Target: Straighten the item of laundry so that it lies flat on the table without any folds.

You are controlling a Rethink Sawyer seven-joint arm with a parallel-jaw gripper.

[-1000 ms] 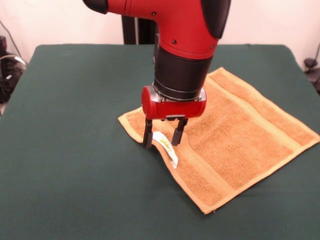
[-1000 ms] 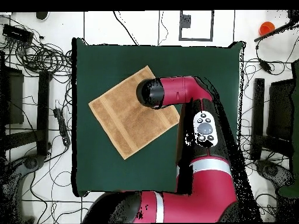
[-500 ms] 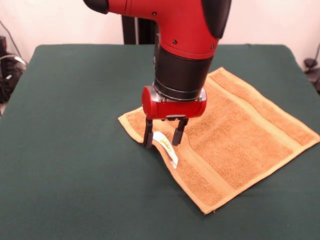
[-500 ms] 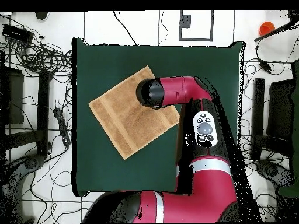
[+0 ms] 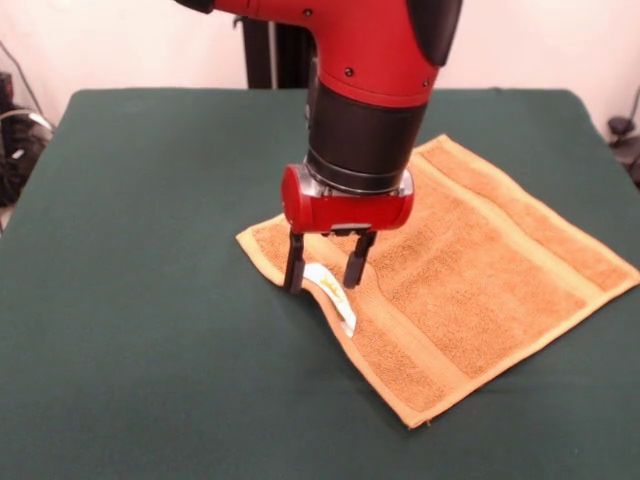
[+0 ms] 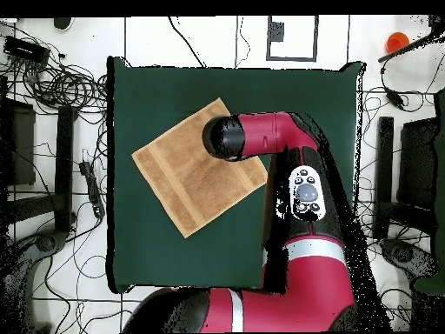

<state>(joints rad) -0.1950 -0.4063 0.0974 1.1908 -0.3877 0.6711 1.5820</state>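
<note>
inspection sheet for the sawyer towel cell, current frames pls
Surface: table covered in dark green cloth, no stains or tears seen.
Job's things: towel spread out, set diagonally, one edge under the gripper; white label at that edge; no large fold seen.
Clutter: nothing seen on the table.
Gripper: gripper open, fingers straddling the label; contact with the towel cannot be told.
Cables: cables in tangles on the floor beside the table.
Surroundings: orange object on the floor; dark stands at the sides.

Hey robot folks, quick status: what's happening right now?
Gripper open, fingers straddling the white label. Towel spread nearly flat on table. Nothing in the way.
</note>
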